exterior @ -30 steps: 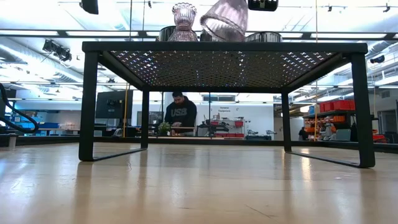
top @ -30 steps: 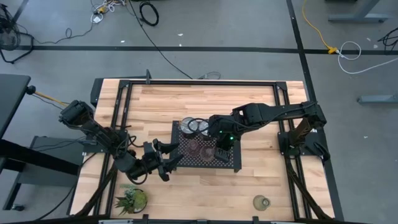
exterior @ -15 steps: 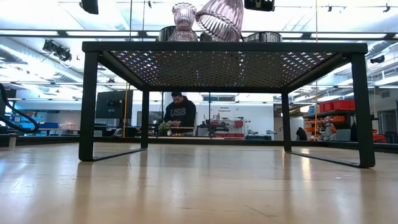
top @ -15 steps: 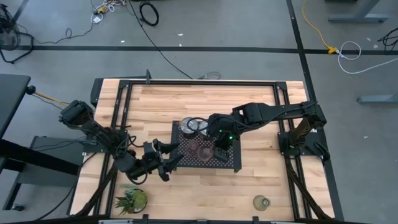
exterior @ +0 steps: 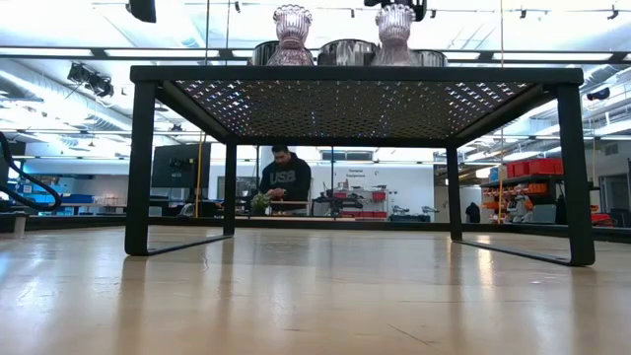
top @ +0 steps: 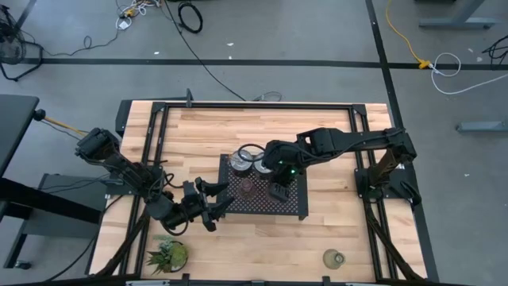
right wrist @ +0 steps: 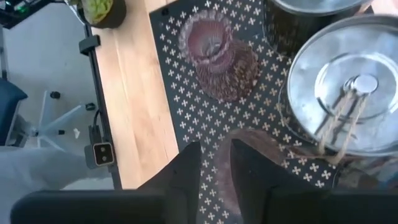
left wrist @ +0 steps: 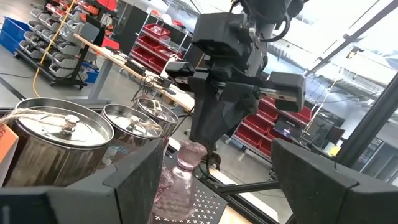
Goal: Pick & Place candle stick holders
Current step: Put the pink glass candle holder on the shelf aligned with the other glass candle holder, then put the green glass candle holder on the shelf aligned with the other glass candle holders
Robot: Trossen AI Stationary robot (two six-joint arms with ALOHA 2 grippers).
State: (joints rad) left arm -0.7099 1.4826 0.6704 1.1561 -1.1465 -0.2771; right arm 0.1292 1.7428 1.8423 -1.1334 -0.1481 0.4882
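Note:
A black mesh tray (top: 295, 208) stands mid-table. On it are shiny silver cups (top: 240, 161) (left wrist: 59, 134) and one pinkish-brown glass holder (top: 247, 187) (exterior: 293, 35), standing upright on its foot. My right gripper (right wrist: 214, 149) (top: 276, 187) is above the tray, part open at the top of the second pinkish-brown holder (exterior: 394, 35). My left gripper (top: 208, 202) is open and empty at the tray's left side. The greenish holder (top: 333, 258) stands on the table near the front right. My right gripper has let go of the second pinkish-brown holder at its top (exterior: 394, 14), fingers pointing down from above. In the right wrist view the fingers (right wrist: 249, 180) cover most of its rim (right wrist: 239, 138). The holder is upright, its foot (exterior: 394, 61) at the tray's mesh.
A small potted plant (top: 168, 256) stands at the table's front left, near my left arm. The tray's top is raised on legs (exterior: 140, 163). A person (exterior: 286, 182) shows in the room beyond the table.
My right gripper has turned the second pinkish-brown holder from tilted to upright and moved it sideways over the tray, away from the other pinkish-brown holder. Its foot is now down at the mesh. The other holder and the silver cups have stayed in place.

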